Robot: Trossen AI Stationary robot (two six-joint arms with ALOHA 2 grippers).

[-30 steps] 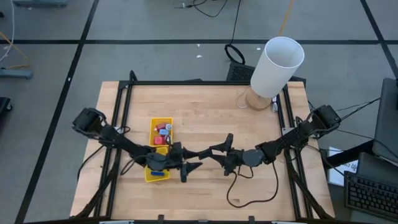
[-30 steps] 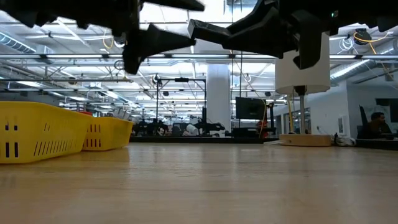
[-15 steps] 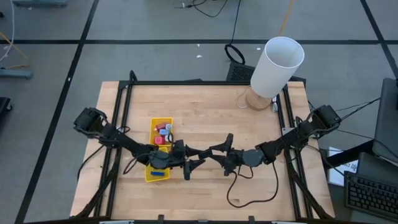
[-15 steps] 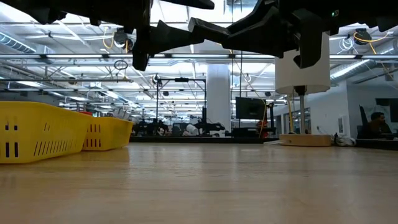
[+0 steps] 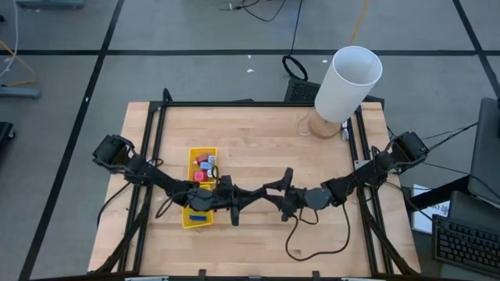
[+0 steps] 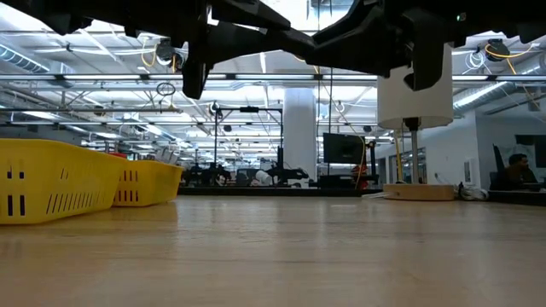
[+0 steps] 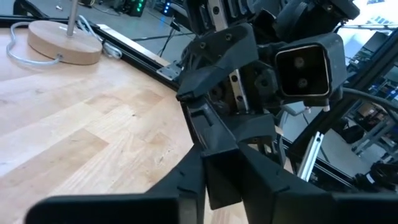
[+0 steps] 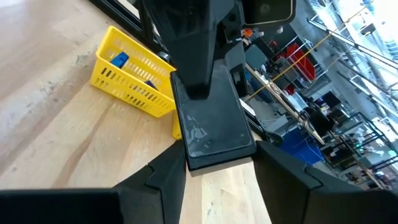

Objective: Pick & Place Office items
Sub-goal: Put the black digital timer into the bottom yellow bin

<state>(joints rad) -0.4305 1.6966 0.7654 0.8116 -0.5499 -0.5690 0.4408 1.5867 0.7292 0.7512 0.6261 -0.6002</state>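
A dark grey flat rectangle (image 8: 211, 124) hangs in the air above the table's middle, between my two grippers. My right gripper (image 8: 214, 163) is shut on one end and my left gripper (image 7: 222, 186) on the other. In the high view they meet tip to tip, left gripper (image 5: 250, 196) and right gripper (image 5: 273, 190), just right of the yellow tray (image 5: 205, 151). Red and pale lilac pieces (image 5: 205, 168) lie in the tray's far compartment and a blue piece (image 5: 198, 219) in its near one. My left gripper pinches the rectangle's end toward the tray (image 8: 198, 93) between its two fingers, one finger (image 8: 189, 56) lying on the flat face that shows. It comes level from the table's left, along the rectangle, which is clear of the table. My right gripper holds the rectangle's other end (image 8: 214, 155) by its two long edges, one finger (image 8: 163, 177) on either side. It comes level from the table's right, fingers along the rectangle. The rectangle is lifted clear, its flat face turned toward this wrist's camera.
A big white cylinder (image 5: 349, 80) stands on a round wooden base (image 5: 323, 125) at the table's far right corner. A black cable (image 5: 312, 243) loops on the wood near the front edge. Bare wood lies below both grippers.
My left gripper has shut: its fingers stood spread apart beside the right gripper's tip and now close on the rectangle's free end. The rectangle has stayed in place.
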